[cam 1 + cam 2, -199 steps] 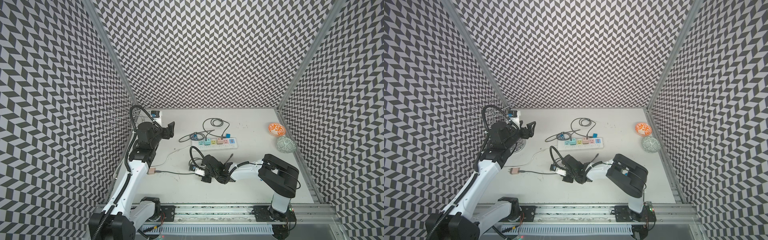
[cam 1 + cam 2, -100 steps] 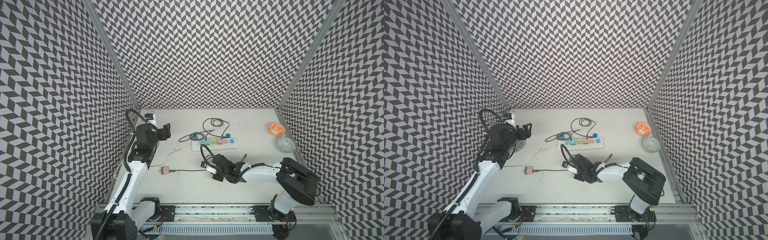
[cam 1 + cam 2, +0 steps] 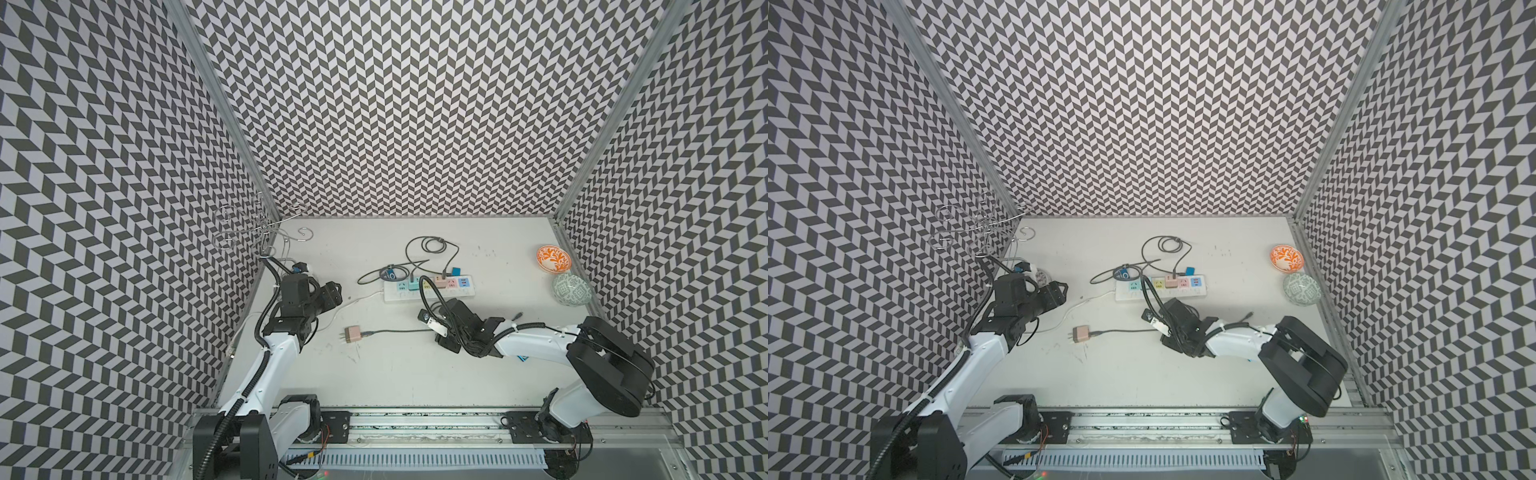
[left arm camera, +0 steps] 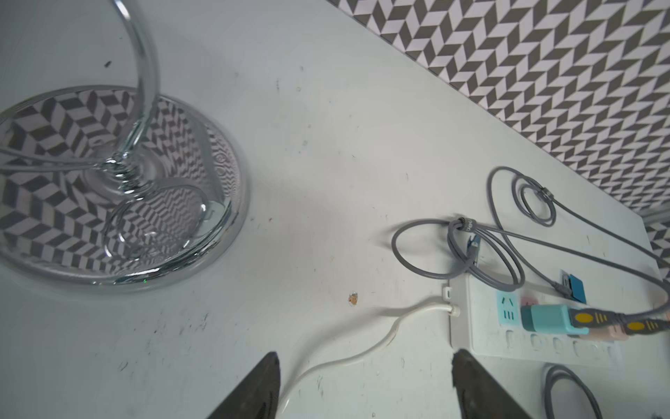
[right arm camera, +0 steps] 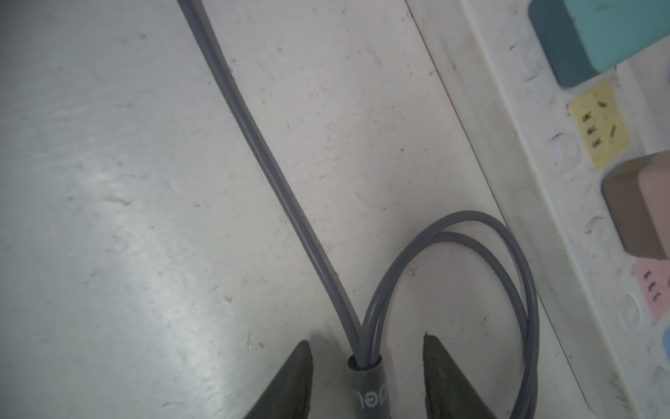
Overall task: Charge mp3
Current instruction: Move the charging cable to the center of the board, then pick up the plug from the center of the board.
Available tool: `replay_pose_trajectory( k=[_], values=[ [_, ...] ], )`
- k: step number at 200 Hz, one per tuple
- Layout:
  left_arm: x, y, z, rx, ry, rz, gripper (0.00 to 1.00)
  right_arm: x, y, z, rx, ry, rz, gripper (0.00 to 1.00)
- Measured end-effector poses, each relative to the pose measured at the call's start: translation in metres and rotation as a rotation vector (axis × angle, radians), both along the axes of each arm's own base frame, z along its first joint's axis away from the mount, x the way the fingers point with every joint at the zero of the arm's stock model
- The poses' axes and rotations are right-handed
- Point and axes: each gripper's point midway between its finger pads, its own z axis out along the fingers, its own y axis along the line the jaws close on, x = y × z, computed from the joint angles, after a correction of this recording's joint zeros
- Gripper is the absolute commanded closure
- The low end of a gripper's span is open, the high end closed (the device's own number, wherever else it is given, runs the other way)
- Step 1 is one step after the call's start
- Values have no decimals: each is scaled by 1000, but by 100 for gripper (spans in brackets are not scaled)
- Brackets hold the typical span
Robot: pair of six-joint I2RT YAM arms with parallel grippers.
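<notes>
- Right gripper (image 5: pixel 367 339), jaws parted and gripping nothing, straddles the grey cable (image 5: pixel 250 123) at its strap (image 5: pixel 368 381), lettered "del", just robot-side of the power strip (image 3: pixel 428 293).
- Left gripper (image 4: pixel 364 353) gapes empty over the strip's white cord (image 4: pixel 409 312).
- Blue mp3 (image 3: pixel 389 274) lies just wall-side of the strip, ringed by cable.
</notes>
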Motion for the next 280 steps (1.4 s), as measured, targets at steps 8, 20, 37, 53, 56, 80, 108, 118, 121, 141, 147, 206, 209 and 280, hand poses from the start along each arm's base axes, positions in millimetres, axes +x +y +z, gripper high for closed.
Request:
replay_pose_trajectory(
  k=[8, 20, 37, 53, 56, 80, 108, 118, 121, 141, 147, 206, 209, 280],
  values=[
    [3, -2, 2, 25, -5, -34, 26, 1, 2, 5, 20, -2, 1, 44],
    [10, -4, 6, 65, -8, -84, 26, 1, 4, 13, 54, -5, 5, 44],
    [17, -6, 5, 108, -4, -135, 26, 1, 8, 20, 89, 0, 18, 43],
    [15, -11, -4, 136, 15, -201, 25, -1, 12, 22, 112, 13, 33, 43],
    [14, -12, -6, 141, 19, -215, 25, -1, 13, 22, 117, 15, 36, 43],
    [9, -21, -18, 190, 37, -326, 26, -4, 17, 24, 136, 29, 54, 44],
    [3, -35, -26, 271, 41, -477, 26, -6, 21, 29, 158, 32, 67, 43],
    [0, -43, -29, 318, 33, -545, 26, -6, 23, 34, 171, 29, 72, 43],
    [-1, -45, -31, 334, 33, -565, 26, -6, 23, 35, 174, 29, 73, 44],
    [-15, -67, -42, 464, 30, -729, 25, -7, 25, 42, 197, 22, 79, 44],
    [-21, -74, -48, 520, 30, -791, 25, -7, 25, 44, 201, 20, 79, 44],
    [-71, -64, -89, 864, 100, -1088, 22, -8, 28, 70, 275, -7, 75, 41],
    [-71, -62, -89, 877, 102, -1092, 22, -8, 29, 71, 277, -8, 76, 41],
    [-73, -49, -101, 968, 115, -1211, 21, -12, 32, 90, 344, -10, 77, 38]
  ],
)
